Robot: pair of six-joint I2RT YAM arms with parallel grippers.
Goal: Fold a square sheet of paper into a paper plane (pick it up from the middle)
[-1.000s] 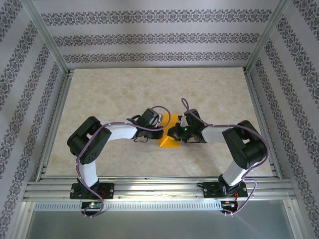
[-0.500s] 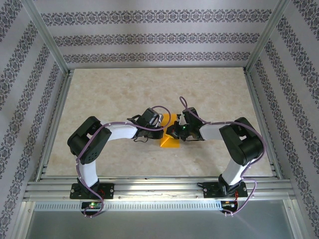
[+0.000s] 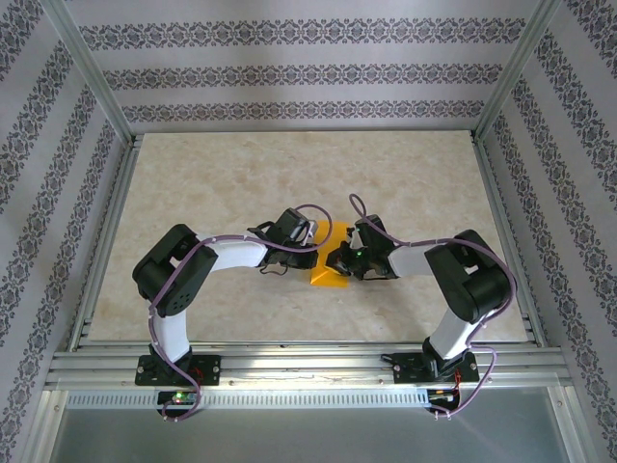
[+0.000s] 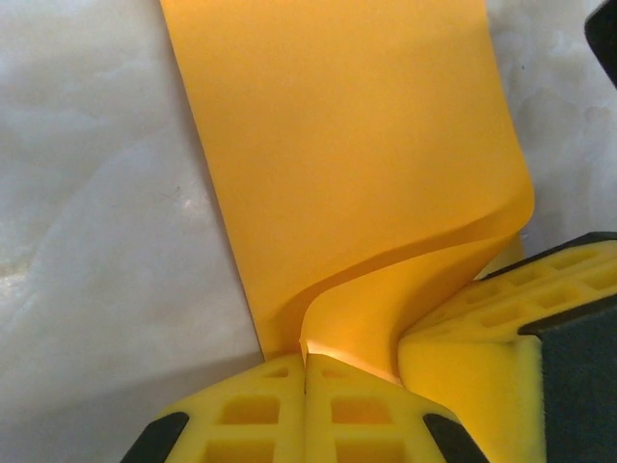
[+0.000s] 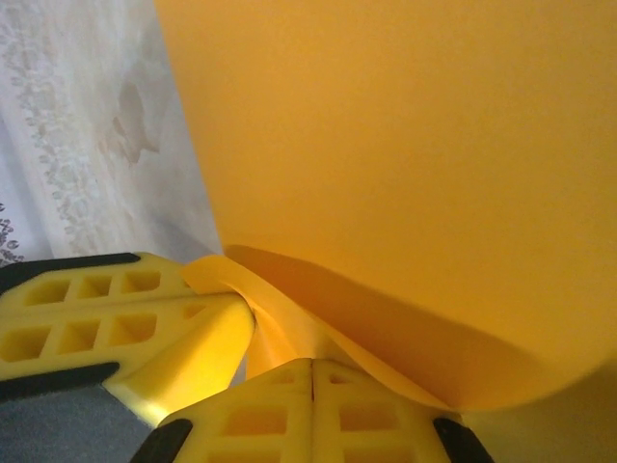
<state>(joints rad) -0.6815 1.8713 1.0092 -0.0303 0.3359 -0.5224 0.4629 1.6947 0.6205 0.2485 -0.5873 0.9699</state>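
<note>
Raised no more of the thin orange-yellow square sheet of paper point(image 3: 329, 274) off the pale marble-patterned tabletop point(image 3: 241, 183) over the last second. About as much orange now on show as before. No clear shift of the flat part on the tabletop. Reads as a fold in mid-swing, lifted but not yet laid over and pressed. No dart shape so far, so judged well short of a finished plane.

Clamping the sheet with the left gripper point(image 4: 305, 363): yellow fingertips closed together on a curled edge, paper bulging up just beyond them. Same with the right gripper point(image 5: 311, 367) — pinched tight on a buckled fold of the same sheet, one finger of the other gripper just beside.

Sitting at about the middle of the tabletop, slightly toward its near edge, part flat and part held up. Running long from the tabletop's near edge toward its far edge, leaning a little right. Showing one corner toward the near left — no telling yet whether a nose.
</note>
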